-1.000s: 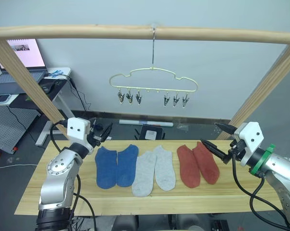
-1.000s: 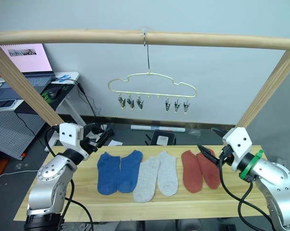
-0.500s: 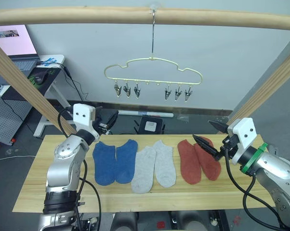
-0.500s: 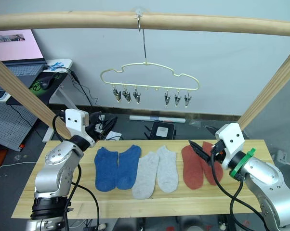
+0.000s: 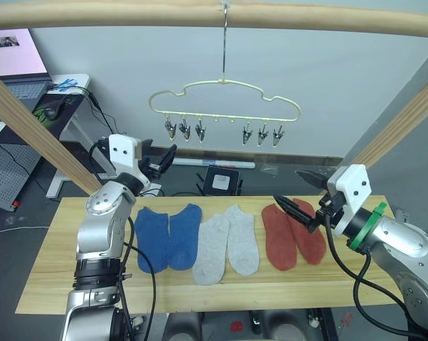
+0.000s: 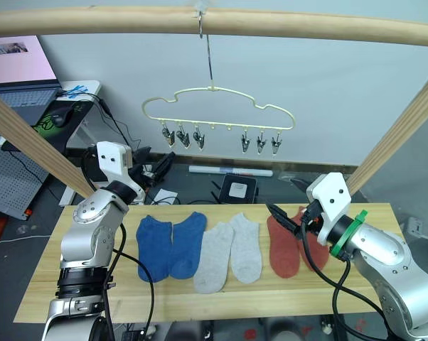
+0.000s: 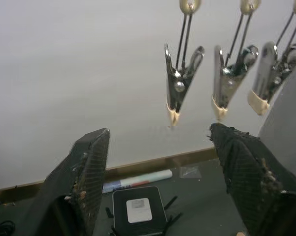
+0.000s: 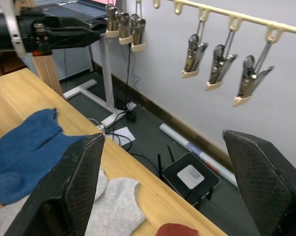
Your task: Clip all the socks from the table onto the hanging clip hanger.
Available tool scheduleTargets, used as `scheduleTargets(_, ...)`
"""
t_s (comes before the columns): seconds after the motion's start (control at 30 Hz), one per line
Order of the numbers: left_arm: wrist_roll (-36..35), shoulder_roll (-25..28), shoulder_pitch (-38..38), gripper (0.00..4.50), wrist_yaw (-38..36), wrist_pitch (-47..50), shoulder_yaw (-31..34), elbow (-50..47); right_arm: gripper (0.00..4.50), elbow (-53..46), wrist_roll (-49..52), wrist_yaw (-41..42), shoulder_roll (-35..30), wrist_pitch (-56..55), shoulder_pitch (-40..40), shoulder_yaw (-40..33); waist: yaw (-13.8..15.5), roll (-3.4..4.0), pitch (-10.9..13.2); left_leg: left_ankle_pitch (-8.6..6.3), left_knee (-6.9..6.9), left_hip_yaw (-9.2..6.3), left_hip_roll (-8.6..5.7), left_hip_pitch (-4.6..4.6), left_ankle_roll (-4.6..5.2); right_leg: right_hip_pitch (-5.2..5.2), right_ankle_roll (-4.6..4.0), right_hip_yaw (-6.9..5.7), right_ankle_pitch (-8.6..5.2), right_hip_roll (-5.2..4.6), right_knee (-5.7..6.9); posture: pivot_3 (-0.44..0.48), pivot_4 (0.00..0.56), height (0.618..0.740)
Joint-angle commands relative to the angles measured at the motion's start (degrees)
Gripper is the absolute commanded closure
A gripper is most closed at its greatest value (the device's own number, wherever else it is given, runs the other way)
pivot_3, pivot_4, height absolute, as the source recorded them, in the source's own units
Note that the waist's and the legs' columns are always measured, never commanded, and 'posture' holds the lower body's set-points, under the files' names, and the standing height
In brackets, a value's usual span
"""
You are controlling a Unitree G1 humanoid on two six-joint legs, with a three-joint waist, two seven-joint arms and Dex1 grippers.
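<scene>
**a:** head cams have all six socks flat on the table (image 5: 50, 284) in a row: two blue socks (image 5: 164, 238) on the robot's left, two light grey socks (image 5: 225, 244) in the middle, two rust-red socks (image 5: 291, 234) on the right. each pair lies edge to edge. none is clipped up.

**b:** and the clip hanger (image 5: 225, 106)?

**a:** it hangs by its hook from the wooden pole (image 5: 200, 15) above and behind the table, six metal clips (image 5: 222, 132) in a row, three and three with a gap, all bare.

**b:** grippers?

**a:** left gripper (image 5: 157, 163) is raised off the table's back left corner, above the blue pair, touching nothing. right gripper (image 5: 299, 195) hovers over the top of the rust-red pair, its lower finger well above the cloth, not touching it.

**b:** wrist cams add anything?

**a:** yep. the left wrist view shows its two fingers (image 7: 84, 167) spread wide and empty, with three clips close up right ahead, plus a small black box (image 7: 137, 210) on the floor. the right wrist view also has its fingers (image 8: 74, 187) spread wide with nothing between them, looking across the blue and grey socks, a red toe at the edge, and the left gripper far off beside a desk leg (image 8: 106, 83).
</scene>
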Motion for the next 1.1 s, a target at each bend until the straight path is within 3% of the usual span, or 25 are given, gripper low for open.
scheduleTargets(0.03, 0.45, -0.06, -1.62, 1.67, -0.46, -2.41, -0.49, 0.81, 0.5, -2.74, 0.98, -0.4, -0.64, 0.11, -0.75, -0.54, 0.01, 0.0, 0.0, 0.0, 0.03, 0.0, 0.0, -0.15, 0.0, -0.18, 0.0, -0.01, 0.01, -0.01, 0.04, -0.137, 0.279, 0.74)
scheduleTargets(1.1, 0.21, -1.7, -9.07, 1.67, 0.05, -9.14, -0.96, 9.38, 0.5, -0.5, -0.53, 1.6, -1.61, -4.78, 2.52, -0.69, -0.03, 0.0, 0.01, 0.0, 0.0, -0.01, -0.04, -0.3, 0.0, -0.36, 0.01, -0.05, 0.01, -0.01, 0.05, -0.144, 0.267, 0.74)
